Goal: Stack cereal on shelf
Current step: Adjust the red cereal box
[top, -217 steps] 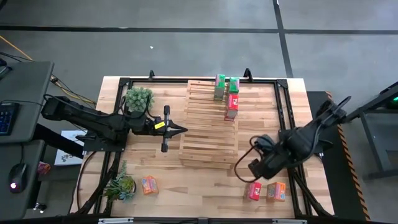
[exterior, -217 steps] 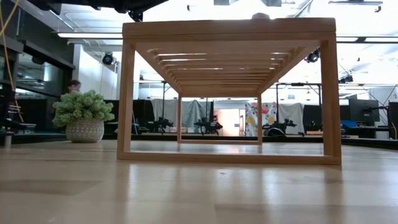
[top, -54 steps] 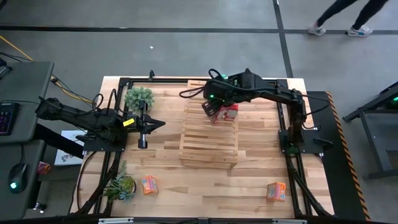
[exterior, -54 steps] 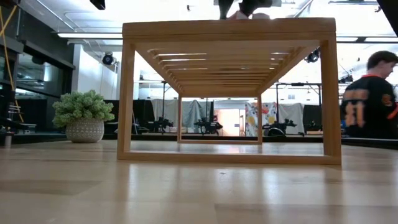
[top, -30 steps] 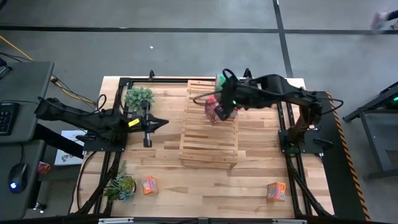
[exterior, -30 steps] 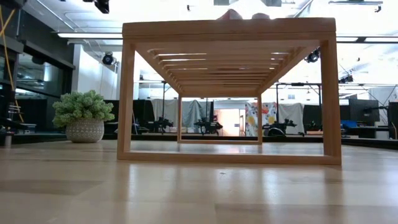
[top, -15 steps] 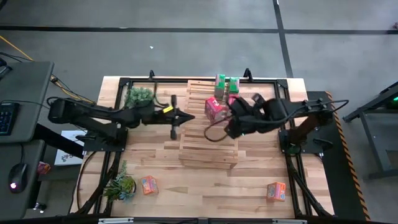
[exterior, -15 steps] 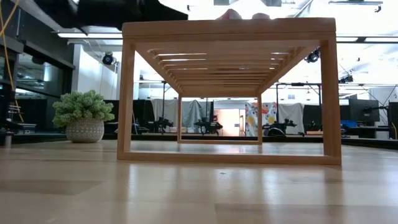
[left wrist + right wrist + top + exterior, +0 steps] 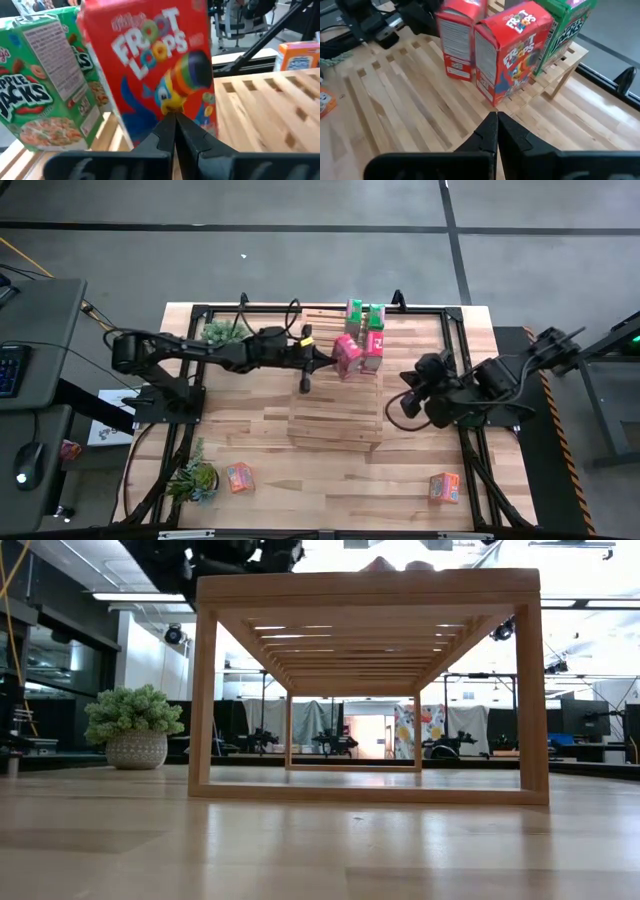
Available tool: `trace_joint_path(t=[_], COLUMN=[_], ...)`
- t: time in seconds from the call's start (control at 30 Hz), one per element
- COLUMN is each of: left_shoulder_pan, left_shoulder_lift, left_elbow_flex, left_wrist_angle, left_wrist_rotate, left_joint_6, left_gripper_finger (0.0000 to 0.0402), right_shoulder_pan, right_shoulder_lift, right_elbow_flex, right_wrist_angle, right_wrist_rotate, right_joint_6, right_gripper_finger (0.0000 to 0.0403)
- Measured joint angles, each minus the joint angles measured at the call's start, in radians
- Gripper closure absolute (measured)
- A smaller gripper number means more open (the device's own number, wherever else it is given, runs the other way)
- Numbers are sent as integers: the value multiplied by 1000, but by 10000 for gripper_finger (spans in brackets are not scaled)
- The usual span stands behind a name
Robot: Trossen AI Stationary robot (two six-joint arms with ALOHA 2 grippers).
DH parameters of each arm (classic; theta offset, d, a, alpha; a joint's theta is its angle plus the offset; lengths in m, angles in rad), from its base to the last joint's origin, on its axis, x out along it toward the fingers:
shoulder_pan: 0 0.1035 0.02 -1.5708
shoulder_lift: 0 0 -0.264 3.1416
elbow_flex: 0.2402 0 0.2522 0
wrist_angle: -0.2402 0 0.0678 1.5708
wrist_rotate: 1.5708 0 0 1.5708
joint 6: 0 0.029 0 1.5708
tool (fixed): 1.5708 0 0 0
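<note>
Cereal [image 9: 358,343] on shelf [image 9: 334,405], left end effector [image 9: 322,359] closed beside red box [image 9: 347,355]

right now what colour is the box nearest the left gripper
Red box, with a rainbow-beaked toucan; clearest in the left wrist view.

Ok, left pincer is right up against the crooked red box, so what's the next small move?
Probably nudge it square. The shut left pincer sits at the tilted red box, which stands askew beside the other red box on the shelf.
</note>
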Motion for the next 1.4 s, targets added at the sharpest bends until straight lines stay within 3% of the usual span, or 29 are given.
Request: trace_joint_path(t=[0.43, 0.63, 0.9, 1.03, 1.13, 1.23, 1.4], left_shoulder_pan=[76, 75, 76, 84, 91, 105, 125], left_shoulder_lift=[56, 54, 51, 29, -30, -112, -235], left_elbow_flex=[42, 41, 41, 41, 40, 38, -15], left_wrist_angle=[-37, -33, -47, -79, -141, -208, -177], left_wrist_rotate=[-3, -9, -12, -23, -49, -88, -81], left_joint_6=[4, 32, 31, 31, 49, 55, 21], left_gripper_finger=[402, 402, 402, 402, 402, 402, 402], right_shoulder_pan=[11, -18, -31, -43, -63, -66, -106], right_shoulder_lift=[-12, -17, -21, -20, -33, -87, -169], right_elbow_flex=[-20, -20, -20, -21, -71, -172, -369], right_wrist_angle=[65, -57, -74, -237, -331, -272, -192], right_wrist_rotate=[21, 5, 9, -32, -93, -119, -198], right_joint_6=[-117, -38, -42, 77, 206, 228, 304], right_gripper_finger=[403, 403, 403, 403, 403, 403, 403])
